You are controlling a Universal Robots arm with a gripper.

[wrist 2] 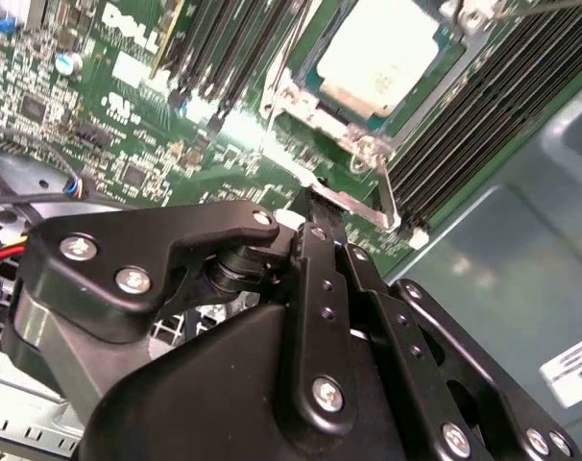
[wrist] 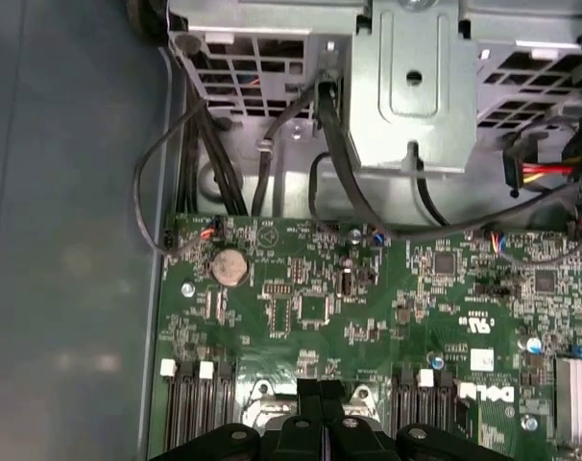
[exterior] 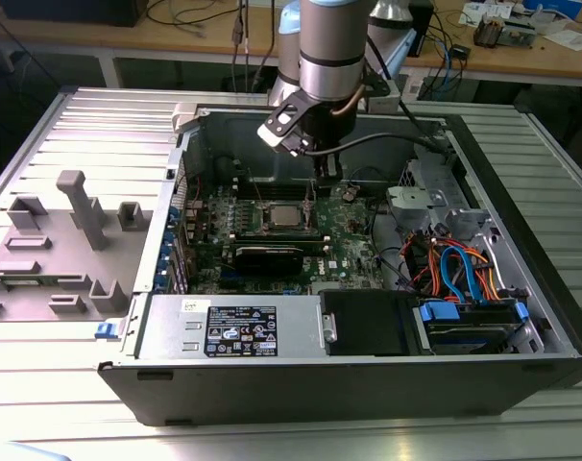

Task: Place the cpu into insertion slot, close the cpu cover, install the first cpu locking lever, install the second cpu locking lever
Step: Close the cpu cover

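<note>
Cpu: silvery top up, framed by cover, apparently seated, on green board. Pincer: fingers closed together, tips just beside lever at cover's edge.

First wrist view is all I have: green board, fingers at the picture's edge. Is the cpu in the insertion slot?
Observer: Yes. In the second wrist view the cpu sits in the insertion slot, silvery top up.
Operator: Where is the gripper relative to it?
Observer: The gripper, fingers shut, is off the slot's corner, by the end of a thin locking lever. I cannot tell if they touch.
Operator: Anything close by?
Observer: In the exterior view, a long black card lies beside the slot, on its camera side.
</note>
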